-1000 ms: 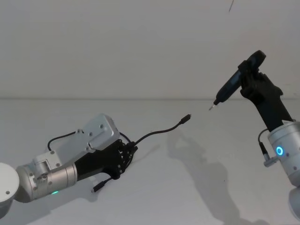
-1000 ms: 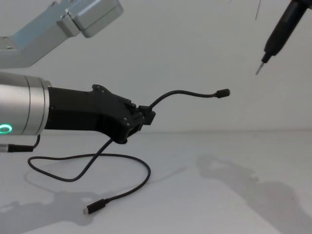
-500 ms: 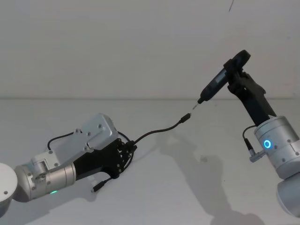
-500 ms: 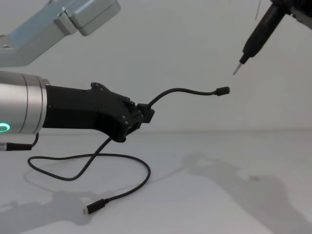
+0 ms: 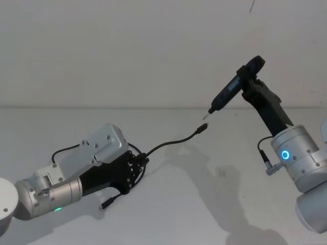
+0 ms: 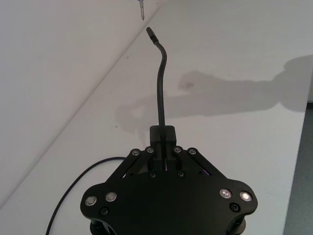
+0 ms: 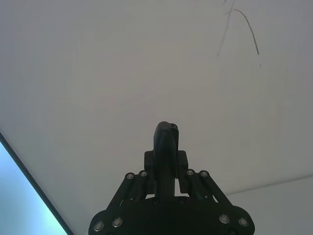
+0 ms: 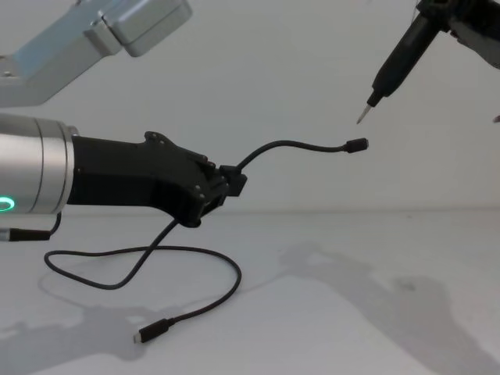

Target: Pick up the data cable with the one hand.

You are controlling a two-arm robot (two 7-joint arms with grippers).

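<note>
left gripper (image 8: 226, 187) clamped on the data cable (image 8: 293, 147), low over the table (image 5: 168, 204) | free plug end juts forward and up; rest of the cable loops on the table below | right gripper (image 5: 250, 84) closed round a pen-shaped tool (image 5: 229, 92); its tip just beside the raised plug (image 5: 204, 127) | pickup looks done
</note>
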